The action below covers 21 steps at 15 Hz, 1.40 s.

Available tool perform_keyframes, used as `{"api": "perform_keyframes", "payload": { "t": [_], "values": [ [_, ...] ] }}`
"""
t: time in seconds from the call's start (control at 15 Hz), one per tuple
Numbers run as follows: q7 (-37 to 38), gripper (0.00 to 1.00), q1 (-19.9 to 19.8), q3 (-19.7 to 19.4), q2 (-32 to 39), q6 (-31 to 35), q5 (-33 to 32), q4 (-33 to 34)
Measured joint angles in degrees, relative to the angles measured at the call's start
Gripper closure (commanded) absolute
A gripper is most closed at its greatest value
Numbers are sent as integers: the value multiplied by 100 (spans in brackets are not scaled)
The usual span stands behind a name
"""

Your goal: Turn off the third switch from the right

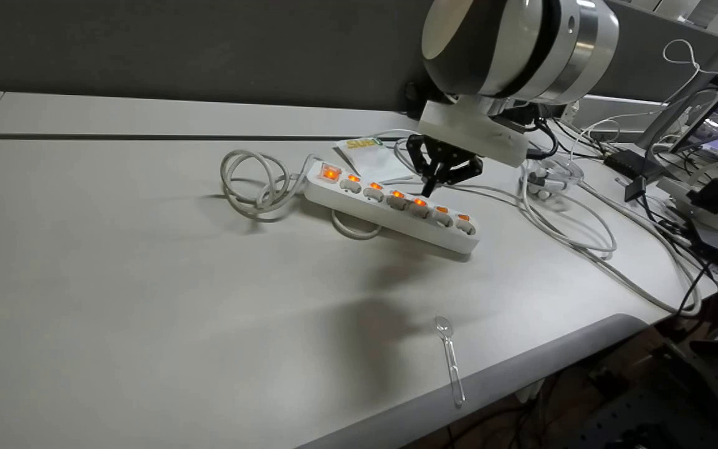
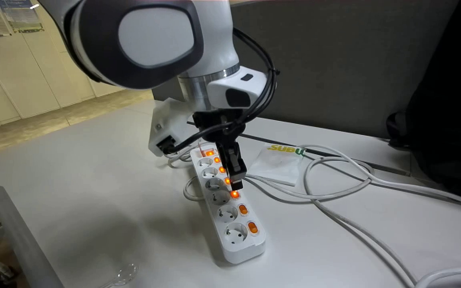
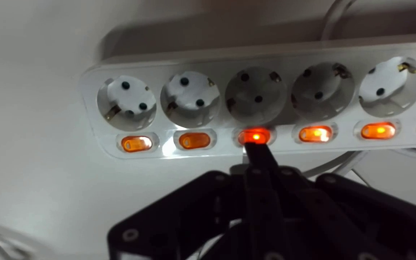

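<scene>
A long white power strip (image 1: 384, 215) lies on the table and shows in both exterior views (image 2: 243, 256) and in the wrist view (image 3: 92, 77). The third switch from the right (image 1: 419, 202) is a small orange rocker and is lit; it also shows in an exterior view (image 2: 235, 194) and in the wrist view (image 3: 254, 135). The two switches beyond it at the strip's end are unlit. My gripper (image 1: 427, 191) is shut and empty, pointing down. In the wrist view its tip (image 3: 259, 148) overlaps the lit switch's lower edge; I cannot tell whether it touches.
The strip's other switches, toward the big lit switch (image 1: 330, 173), glow. A white packet (image 1: 371, 159) and white cables (image 1: 543, 218) lie behind the strip. A coiled cord (image 1: 259, 187) lies at its far end. A clear plastic spoon (image 1: 450, 358) lies near the table edge.
</scene>
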Motion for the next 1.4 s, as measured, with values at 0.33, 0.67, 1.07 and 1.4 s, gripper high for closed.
{"api": "perform_keyframes", "payload": {
  "t": [0.33,0.67,1.07,1.4],
  "values": [
    [-4,100,-7,13,144,-6,218,119],
    [-6,100,-22,55,249,-26,333,203],
    [7,100,21,16,329,-62,318,287],
    [104,100,326,-254,385,-66,279,327]
  ]
}}
